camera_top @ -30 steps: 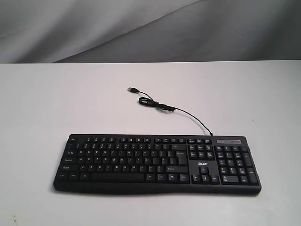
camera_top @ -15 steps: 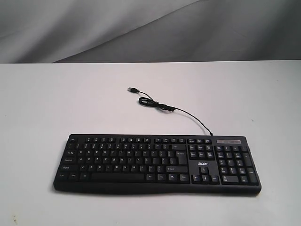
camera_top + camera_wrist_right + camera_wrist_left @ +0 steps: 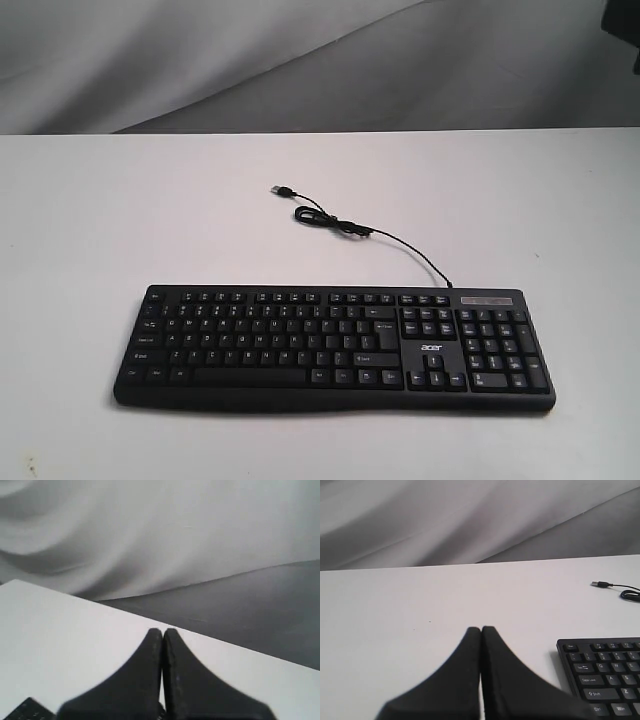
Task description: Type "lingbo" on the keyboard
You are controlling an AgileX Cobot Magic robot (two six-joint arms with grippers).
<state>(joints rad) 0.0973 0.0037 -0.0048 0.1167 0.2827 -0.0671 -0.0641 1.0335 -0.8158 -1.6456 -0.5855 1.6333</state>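
The wide black keyboard [image 3: 335,345] with white legends and a number pad lies flat near the front of the white table, its thin USB cable [image 3: 345,227] curling away behind it. The left wrist view catches its left end [image 3: 602,677]. My left gripper [image 3: 481,629] is shut and empty, above bare table beside that end, not touching it. My right gripper [image 3: 163,631] is shut and empty too, over the table near its far edge; a dark corner of the keyboard [image 3: 27,709] shows in that view. Neither gripper's fingers appear in the exterior view.
The white table [image 3: 150,210] stretches back to a grey draped backdrop [image 3: 300,60]. The loose USB plug [image 3: 281,190] rests on the table behind the keyboard. A dark object [image 3: 620,30] pokes in at the top right corner of the exterior view.
A dark object has entered the top right corner of the exterior view. The keyboard and cable have not moved.
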